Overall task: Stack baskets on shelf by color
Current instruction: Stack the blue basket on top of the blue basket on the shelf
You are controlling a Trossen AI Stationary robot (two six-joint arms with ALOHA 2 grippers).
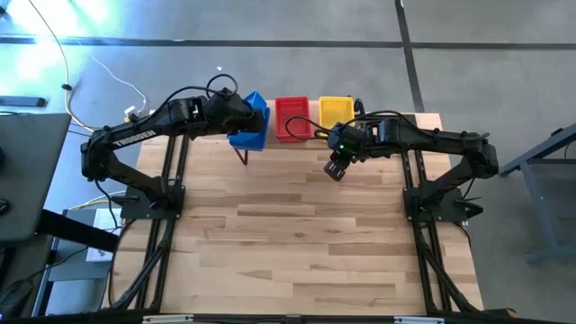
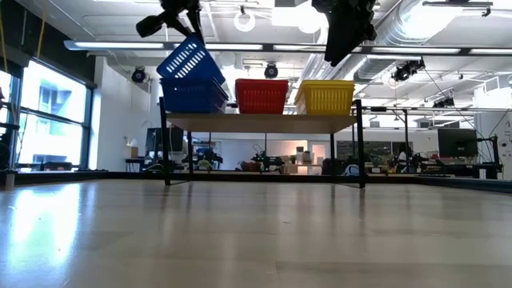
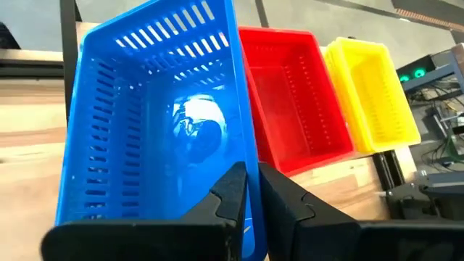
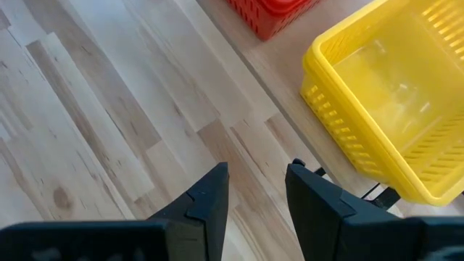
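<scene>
- Low view gives you what overhead can't: the top blue basket (image 2: 190, 61) sits tilted, one end raised, over another blue basket (image 2: 194, 97) that rests flat on the shelf (image 2: 260, 122).
- Overhead only shows you a single blue shape at the shelf's left end, w/ the left arm over it.
- Left wrist view: you look straight into the tilted blue basket (image 3: 156, 123); the left gripper (image 3: 251, 190) has its fingers nearly together, pinching the basket's near wall between them.
- Red basket (image 1: 292, 117) sits mid-shelf, yellow basket (image 1: 336, 111) at the right end; same order in low view.
- Can't tell from any view how many red or yellow are nested.
- Right gripper (image 1: 336, 168) hangs over bare tabletop (image 1: 306, 243) just in front of the shelf, below the yellow basket in overhead.
- Right wrist view: its fingers (image 4: 206, 199) stand apart w/ only wood grain between them; holds nothing, touches nothing. Yellow basket (image 4: 384, 101) is near but apart.
</scene>
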